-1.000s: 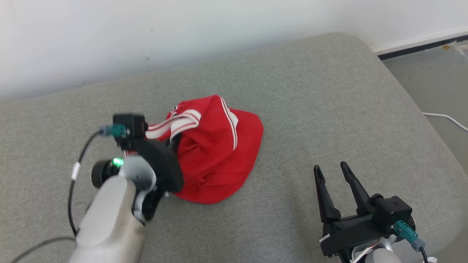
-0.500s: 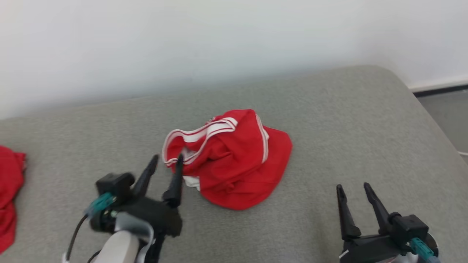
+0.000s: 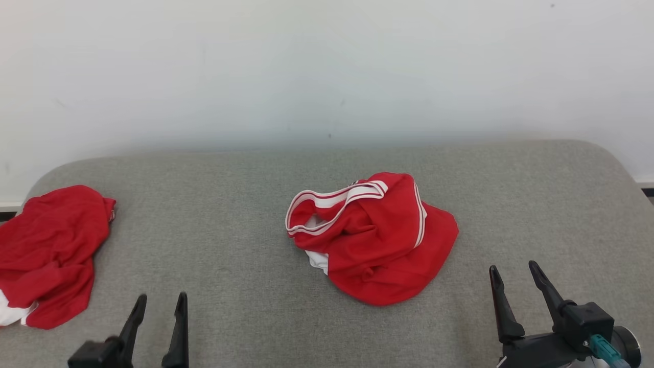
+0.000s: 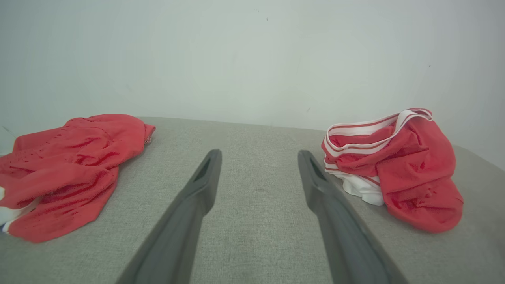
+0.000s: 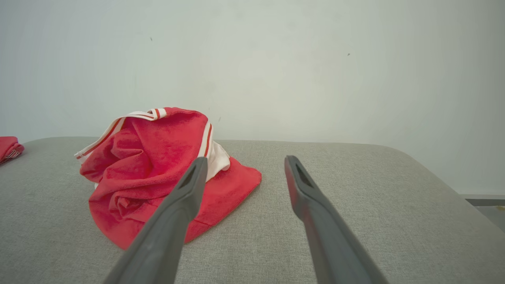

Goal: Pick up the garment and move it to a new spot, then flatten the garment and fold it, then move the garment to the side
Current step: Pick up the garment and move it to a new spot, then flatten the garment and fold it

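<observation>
Left gripper [image 3: 161, 296]: low at the near left edge of the pad. Fingers spread, nothing between them, tips pointing toward the wall.
Right gripper [image 3: 513, 266]: near right corner. Fingers spread and empty, leaning a little left.
Pad [image 3: 230, 255]: grey fabric with rounded far corners. It carries both cloths, and the stretch between the two grippers is bare.
Garment [image 3: 378, 240]: red, crumpled in a heap about mid-pad, somewhat right of centre. It lies beyond both grippers and touches neither; the right one is nearer.
Garment, band: a white band with red stripes arches over the top and left of the heap in an open loop.
Garment, lining: a bit of white shows at the near left, under the band.
Garment, right wrist view: the left finger crosses in front of the heap. The head view shows a plain gap between them.
Red cloth [image 3: 51, 240]: a second heap at the left end of the pad, well apart from the garment. A white patch shows at its near edge.
Wall [image 3: 327, 66]: pale and plain, straight behind the pad.
</observation>
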### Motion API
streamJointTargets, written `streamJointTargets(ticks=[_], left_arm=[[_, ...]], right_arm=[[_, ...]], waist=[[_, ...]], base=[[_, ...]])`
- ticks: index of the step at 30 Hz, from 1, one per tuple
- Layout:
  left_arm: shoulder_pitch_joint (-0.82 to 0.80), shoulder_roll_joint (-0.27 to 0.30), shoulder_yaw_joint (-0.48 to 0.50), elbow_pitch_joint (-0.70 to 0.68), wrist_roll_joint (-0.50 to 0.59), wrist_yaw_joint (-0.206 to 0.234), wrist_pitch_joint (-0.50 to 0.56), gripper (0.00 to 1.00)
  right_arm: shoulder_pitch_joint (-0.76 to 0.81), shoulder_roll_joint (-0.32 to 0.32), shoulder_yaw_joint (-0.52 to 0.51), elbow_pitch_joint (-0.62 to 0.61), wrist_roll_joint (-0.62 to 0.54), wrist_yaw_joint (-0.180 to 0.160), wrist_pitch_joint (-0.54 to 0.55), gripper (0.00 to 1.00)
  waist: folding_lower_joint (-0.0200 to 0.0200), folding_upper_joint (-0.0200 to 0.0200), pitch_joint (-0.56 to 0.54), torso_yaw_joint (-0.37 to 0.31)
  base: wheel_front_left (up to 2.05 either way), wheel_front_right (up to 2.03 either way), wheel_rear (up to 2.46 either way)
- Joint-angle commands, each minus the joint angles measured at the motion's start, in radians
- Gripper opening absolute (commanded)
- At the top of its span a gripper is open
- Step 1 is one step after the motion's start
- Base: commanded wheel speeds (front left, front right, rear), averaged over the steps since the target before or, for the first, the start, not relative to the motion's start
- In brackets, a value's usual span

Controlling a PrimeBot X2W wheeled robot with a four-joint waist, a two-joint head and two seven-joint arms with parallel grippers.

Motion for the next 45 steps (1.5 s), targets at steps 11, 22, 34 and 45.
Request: streamJointTargets(ticks=[11,22,34,45], left_arm=[[0.156,-0.022,0.052,-0.081,0.055,0.007,-0.002,1.0],[0.155,-0.036,0.07,-0.093,0.079,-0.005,-0.003,1.0],[0.009,-0.031,0.018,-0.065,0.058,-0.063,0.095,1.0],[-0.384,-0.061,-0.153,0.152,0.076,-0.117,0.33,1.0]], right_arm=[[0.039,-0.034,0.014,0.03,0.035,-0.002,-0.013,1.0],[0.036,-0.02,0.002,0.026,0.033,-0.002,-0.017,1.0],[0.01,-0.004,0.039,0.02,0.028,-0.002,-0.015,1.0],[-0.039,0.005,0.116,0.03,0.049,-0.002,-0.017,1.0]], waist=[[0.0001,0.0001,-0.023,0.006],[0.0001,0.0001,-0.019,0.001],[0.0001,0.0001,0.008,-0.051],[0.0001,0.0001,0.095,-0.216]], base=[[0.0,0.0,0.0],[0.0,0.0,0.0],[0.0,0.0,0.0],[0.0,0.0,0.0]])
